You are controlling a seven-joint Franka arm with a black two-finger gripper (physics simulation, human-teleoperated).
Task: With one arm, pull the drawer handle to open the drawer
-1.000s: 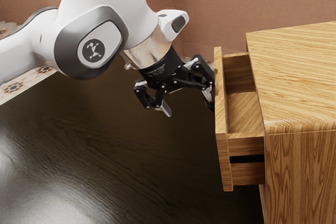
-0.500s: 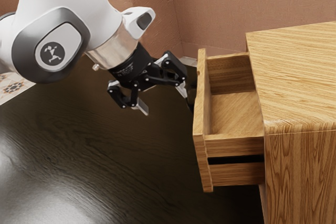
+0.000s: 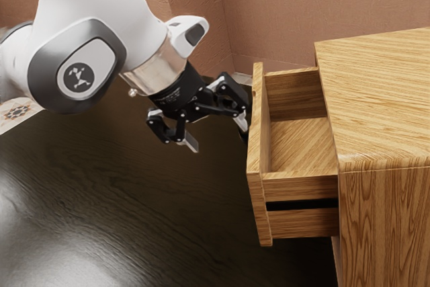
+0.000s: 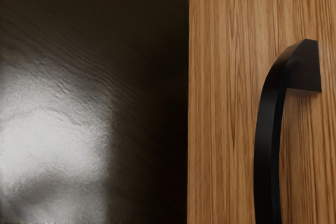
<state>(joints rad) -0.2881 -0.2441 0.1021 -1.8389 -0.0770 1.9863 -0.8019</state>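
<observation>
- Well, the drawer (image 3: 299, 142) stands roughly half out of the cabinet (image 3: 379, 99). Both are a warm, honey-coloured wood with a strong streaky grain. The open box shows a bare floor and plain square sides.
- The drawer front (image 3: 256, 146) is a flat upright slab, taller than the box behind it, with crisp edges. In the wrist view its grain runs in long, straight lines.
- The drawer handle (image 4: 266, 145) is a matte black bar fixed to that front. It bows outward in a smooth arc and ends in a blocky foot against the wood. In the exterior view it is hidden behind the slab.
- The gripper (image 3: 219, 140) is black and built of jointed links, and it is spread wide with nothing clamped between its two sides. Of its fingers (image 3: 189, 140), one has a pale pad and hangs out over the floor (image 3: 101, 220). The other is tucked right beside the drawer front. I cannot tell whether it touches the handle.
- The arm (image 3: 101, 11) is glossy white and rounded, with a brushed metal ring (image 3: 156, 72) above the hand.
- A grey round cap (image 3: 79, 75) on its joint bears a small white emblem with no letters to read. Tiny pale lettering on the black wrist is too small to make out.
- The floor is dark, polished and wood-grained, with a milky glare. The wall (image 3: 302, 5) behind is a dull, speckled reddish brown.
</observation>
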